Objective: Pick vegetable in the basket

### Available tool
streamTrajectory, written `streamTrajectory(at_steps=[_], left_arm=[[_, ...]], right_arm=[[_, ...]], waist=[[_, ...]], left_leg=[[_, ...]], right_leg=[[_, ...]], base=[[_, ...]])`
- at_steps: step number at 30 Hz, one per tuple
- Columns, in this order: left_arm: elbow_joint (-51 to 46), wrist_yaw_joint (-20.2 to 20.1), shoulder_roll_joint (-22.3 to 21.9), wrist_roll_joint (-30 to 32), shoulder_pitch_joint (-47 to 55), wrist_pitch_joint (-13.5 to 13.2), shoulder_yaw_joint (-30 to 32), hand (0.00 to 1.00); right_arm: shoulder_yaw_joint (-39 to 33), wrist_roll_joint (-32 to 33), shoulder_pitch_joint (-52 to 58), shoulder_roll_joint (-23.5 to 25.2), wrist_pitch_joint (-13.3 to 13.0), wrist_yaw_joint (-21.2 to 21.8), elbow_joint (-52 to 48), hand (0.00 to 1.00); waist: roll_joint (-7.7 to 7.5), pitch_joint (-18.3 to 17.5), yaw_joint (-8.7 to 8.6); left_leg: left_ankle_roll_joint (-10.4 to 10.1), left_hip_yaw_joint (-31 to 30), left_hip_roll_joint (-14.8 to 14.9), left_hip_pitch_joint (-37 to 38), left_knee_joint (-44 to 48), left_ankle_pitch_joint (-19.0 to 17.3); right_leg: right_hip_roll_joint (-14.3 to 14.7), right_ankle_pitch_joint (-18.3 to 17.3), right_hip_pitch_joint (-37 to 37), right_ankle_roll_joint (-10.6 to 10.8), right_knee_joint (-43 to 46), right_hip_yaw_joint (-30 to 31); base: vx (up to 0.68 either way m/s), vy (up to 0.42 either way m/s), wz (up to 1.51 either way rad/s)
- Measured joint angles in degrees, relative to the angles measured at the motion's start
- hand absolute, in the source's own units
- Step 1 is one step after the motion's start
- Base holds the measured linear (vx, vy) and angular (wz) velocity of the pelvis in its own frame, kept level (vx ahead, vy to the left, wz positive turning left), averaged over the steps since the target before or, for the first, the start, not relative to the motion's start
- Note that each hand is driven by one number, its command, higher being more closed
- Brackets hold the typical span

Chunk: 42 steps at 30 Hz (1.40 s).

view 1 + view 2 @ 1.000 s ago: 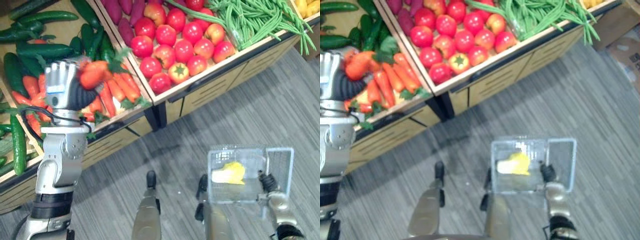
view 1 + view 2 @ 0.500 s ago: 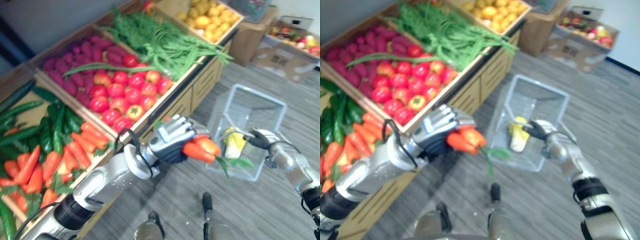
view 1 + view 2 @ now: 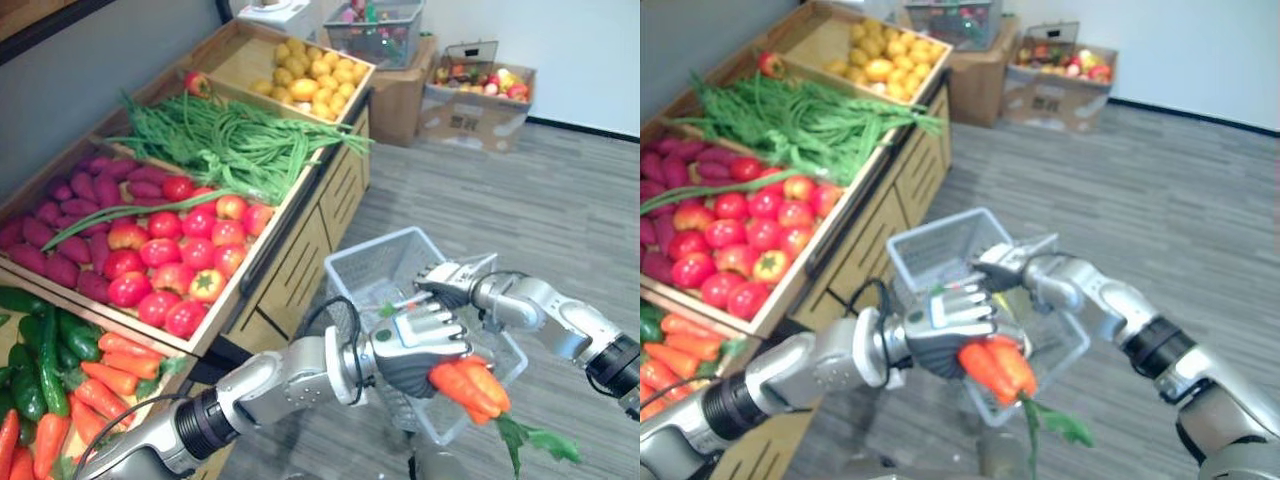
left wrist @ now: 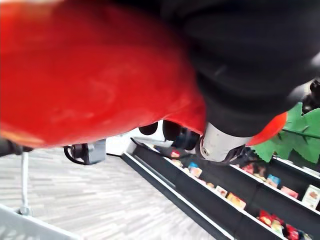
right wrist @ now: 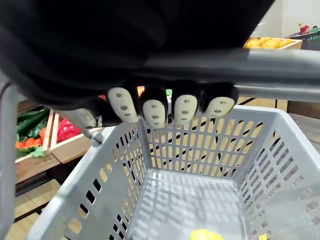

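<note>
**A:** Where are the carrots point(image 3: 468, 388) now?

**B:** In the left hand point(image 3: 420, 345). Its fingers are curled tight round the end of the bunch away from the greens, so it is closed on them. The left wrist view shows red-orange flesh pressed against the palm.

**A:** And relative to the basket point(image 3: 362, 268)?

**B:** At the basket's near rim, toward its right corner. From the head, the hand appears over the basket's opening. The carrots stick out beyond it, slanting down and away from the basket's middle. The green leaves point(image 3: 537, 441) trail lowest, outside the near wall.

**A:** So the long axis crosses the rim?

**B:** It looks that way: the held end lies inside the rim line and the leafy end outside. I can't tell how high above the rim they hang.

**A:** What about the right hand point(image 3: 448, 281)?

**B:** It is at the basket's far right side, fingers wrapped over the handle point(image 5: 280, 59), carrying it. A yellow item point(image 5: 204, 234) lies on the basket's floor.

**A:** Then the drop?

**B:** My judgement is that the left hand is the one to act. It should bring the bunch toward the basket's middle before loosening, or the leafy end may drag the bunch over the near wall.
</note>
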Motion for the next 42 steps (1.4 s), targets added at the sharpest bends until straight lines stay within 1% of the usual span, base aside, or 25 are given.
streamTrajectory(at_steps=[3, 9, 10, 14, 16, 18, 21, 24, 26, 29, 31, 34, 39, 42], left_arm=[[0.0, -0.4, -0.8, 0.0, 0.0, -0.2, -1.1, 1.00], [0.0, -0.3, -0.9, 0.2, 0.4, -0.1, -0.8, 1.00], [0.0, -0.3, -1.0, 0.4, 0.5, 0.0, -0.3, 1.00], [0.0, -0.2, -1.0, 1.2, 1.9, 0.1, 2.2, 1.00], [0.0, -0.2, -1.0, 1.2, 2.2, 0.3, 2.6, 1.00], [0.2, -0.1, -0.9, 1.3, 3.0, 0.6, 4.4, 1.00], [1.2, 1.8, -0.9, 3.5, 3.0, 1.4, 6.9, 1.00], [2.6, 2.5, -0.9, 5.2, 3.0, 2.1, 9.5, 1.00], [2.8, 3.1, -0.9, 5.6, 3.1, 2.8, 10.8, 1.00], [3.8, 3.9, -1.0, 5.7, 3.0, 3.0, 12.2, 1.00], [5.0, 3.9, -1.0, 6.4, 3.0, 3.1, 13.4, 1.00], [5.7, 3.9, -1.1, 7.8, 3.0, 3.2, 13.7, 1.00], [7.1, 3.7, -1.2, 7.9, 3.0, 3.9, 15.3, 1.00], [10.0, 3.5, -2.9, 8.2, 2.9, 4.0, 15.3, 1.00]], right_arm=[[0.2, 0.9, -1.4, -0.1, 0.1, 0.0, -0.2, 1.00], [-0.2, 0.9, -0.7, -3.9, -0.1, 0.0, -6.4, 1.00], [-1.1, 0.8, 0.7, -4.9, -0.4, -0.1, -8.1, 1.00], [-4.3, 0.2, 6.3, -6.1, -1.8, -0.3, -11.5, 1.00], [-6.3, -0.4, 11.4, -7.2, -2.3, -0.3, -13.1, 1.00], [-8.1, -0.6, 14.3, -7.4, -2.6, -0.3, -13.7, 1.00], [-10.8, -2.5, 18.7, -7.8, -3.1, -0.3, -15.1, 1.00], [-13.5, -2.9, 23.2, -9.0, -3.8, -0.3, -16.6, 1.00], [-15.1, -3.0, 25.3, -9.0, -3.9, -0.3, -17.6, 1.00], [-16.7, -4.3, 27.2, -9.0, -4.4, -0.3, -19.0, 1.00], [-16.8, -4.9, 27.9, -9.1, -4.5, -0.4, -20.3, 1.00], [-17.4, -6.3, 29.7, -9.1, -5.1, -0.7, -21.6, 1.00], [-17.8, -9.4, 31.7, -9.2, -6.5, -1.4, -25.8, 1.00], [-17.8, -9.4, 31.9, -9.7, -6.8, -1.4, -27.9, 1.00]], waist=[[0.03, -0.1, -0.14], [0.03, -0.1, -0.16], [0.03, -0.1, -0.13], [0.02, -0.3, -0.16], [-0.01, -1.2, -0.20], [-0.07, -1.5, -0.15], [-0.07, -1.7, -0.23], [-0.05, -1.7, -0.26], [-0.04, -1.7, -0.33], [0.05, -1.8, -0.98], [0.06, -1.8, -1.46], [0.04, -2.4, -1.51], [0.09, -3.6, -1.67], [0.45, -4.4, -1.85]], left_leg=[[-0.2, 0.9, 0.0, 0.6, -0.1, -0.2], [-0.2, 0.9, 0.0, 0.4, 0.0, -0.3], [-0.2, 0.7, 0.0, 0.4, 0.0, -0.3], [-0.2, 0.4, -0.2, 0.1, 0.0, -0.3], [-0.1, -0.6, -0.2, -0.7, 0.0, -0.3], [-0.1, -0.7, -0.2, -0.7, 0.0, -0.3], [0.1, -0.7, -0.4, -0.7, 0.1, -0.5], [0.1, -0.7, -0.4, -0.9, 0.2, -0.5], [0.1, -0.7, -0.4, -0.9, 0.2, -0.5], [0.1, -0.7, -0.4, -0.9, 0.2, -0.5], [0.1, -0.7, -0.3, -0.7, 0.3, -0.5], [0.1, -0.4, -0.3, -0.8, 0.2, -0.5], [-0.1, 0.9, -0.2, -0.5, 0.1, -0.8], [-0.3, 1.2, -0.2, -0.3, 0.1, -1.0]], right_leg=[[0.2, 0.0, 0.1, 0.0, 0.2, 0.7], [0.0, 0.1, 0.1, 0.1, 0.2, 0.6], [-0.2, 0.1, 0.1, 0.1, 0.1, 0.4], [-0.5, 0.1, 0.2, 0.1, 0.0, 0.0], [-0.8, 0.1, 0.2, 0.1, -0.3, -1.0], [-1.0, 0.1, 0.2, 0.1, -0.3, -1.2], [-1.2, 0.0, 0.4, 0.2, -0.3, -1.2], [-1.2, -0.1, 0.4, 0.4, -0.3, -1.2], [-1.2, -0.2, 0.4, 0.4, -0.4, -1.2], [-1.2, -0.2, 0.4, 0.4, -0.4, -1.2], [-1.1, 0.0, 0.4, 0.2, -0.4, -1.2], [-1.0, 0.1, 0.1, 0.2, -0.5, -1.0], [-0.6, 0.3, 0.1, 0.5, -1.2, 0.3], [-0.4, 0.4, 0.1, 0.5, -1.3, 0.6]], base=[[-0.02, -0.035, -0.16], [-0.03, -0.029, 0.01], [-0.01, -0.027, 0.09], [-0.01, -0.016, 0.08], [0.00, -0.021, 0.18], [-0.01, -0.017, 0.08], [-0.02, -0.012, 0.01], [-0.03, -0.027, 0.00], [-0.03, -0.033, 0.00], [-0.01, -0.012, 0.00], [-0.01, -0.019, 0.00], [-0.01, -0.032, -0.04], [0.00, -0.029, -0.13], [-0.02, -0.032, -0.08]])
